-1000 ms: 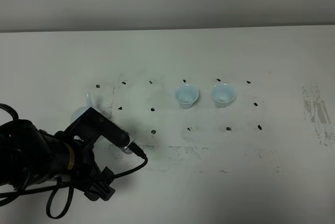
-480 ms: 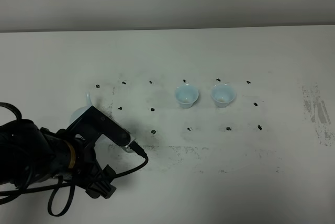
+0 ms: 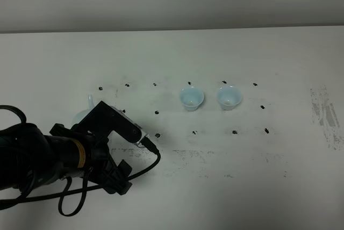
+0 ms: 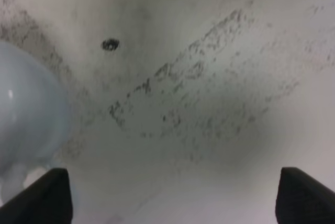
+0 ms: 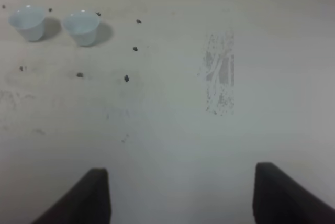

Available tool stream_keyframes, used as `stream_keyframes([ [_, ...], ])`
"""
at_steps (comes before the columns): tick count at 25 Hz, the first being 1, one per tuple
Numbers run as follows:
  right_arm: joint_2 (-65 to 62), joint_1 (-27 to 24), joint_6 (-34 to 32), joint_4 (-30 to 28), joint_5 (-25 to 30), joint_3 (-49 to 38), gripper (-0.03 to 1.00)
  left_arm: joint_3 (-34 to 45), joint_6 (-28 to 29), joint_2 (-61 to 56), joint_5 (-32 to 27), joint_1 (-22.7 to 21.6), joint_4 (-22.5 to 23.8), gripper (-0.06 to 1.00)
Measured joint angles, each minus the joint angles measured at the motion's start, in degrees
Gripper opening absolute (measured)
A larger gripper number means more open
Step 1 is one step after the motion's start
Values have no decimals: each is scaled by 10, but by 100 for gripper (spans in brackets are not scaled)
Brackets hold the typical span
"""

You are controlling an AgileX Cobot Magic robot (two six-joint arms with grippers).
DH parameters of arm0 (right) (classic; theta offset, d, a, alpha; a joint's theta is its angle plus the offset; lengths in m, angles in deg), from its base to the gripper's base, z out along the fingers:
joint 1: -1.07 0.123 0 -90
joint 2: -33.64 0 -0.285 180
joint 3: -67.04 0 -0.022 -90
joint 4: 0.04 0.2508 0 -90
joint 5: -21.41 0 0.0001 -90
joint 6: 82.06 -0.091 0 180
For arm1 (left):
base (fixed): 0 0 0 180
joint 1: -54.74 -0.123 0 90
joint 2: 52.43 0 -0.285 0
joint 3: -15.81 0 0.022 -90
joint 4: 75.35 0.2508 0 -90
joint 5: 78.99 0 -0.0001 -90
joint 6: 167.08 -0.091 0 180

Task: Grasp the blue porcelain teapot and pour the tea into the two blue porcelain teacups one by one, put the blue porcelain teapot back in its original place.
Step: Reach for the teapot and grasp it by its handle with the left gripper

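Blue porcelain teapot (image 3: 80, 115): stands at the left of the bench (image 3: 269, 52), half hidden beneath the left gripper (image 4: 178, 198), whose jaws we find spread wide and empty, the pot lying just outside one fingertip. We judge the gripper should be recentred over the pot's handle before it closes. Against a second ago, the arm has slid rightward, and the two teacups (image 3: 191, 98) are unmoved.

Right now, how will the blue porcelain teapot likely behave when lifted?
The blue porcelain teapot looks glossy-glazed: rigid, probably slippery. Its rounded body, much bigger than the teacups, likely makes it heavy. The thin spout looks chip-prone.
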Motion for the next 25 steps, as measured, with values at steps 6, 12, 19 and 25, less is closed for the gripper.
stream_keyframes([
  [6,0,0,0,0,0,0,56,0,-1,26,0,0,9,75],
  [12,0,0,0,0,0,0,56,0,-2,58,-3,0,30,75],
  [19,0,0,0,0,0,0,56,0,0,61,-3,0,33,75],
  [25,0,0,0,0,0,0,56,0,22,62,-15,0,34,75],
])
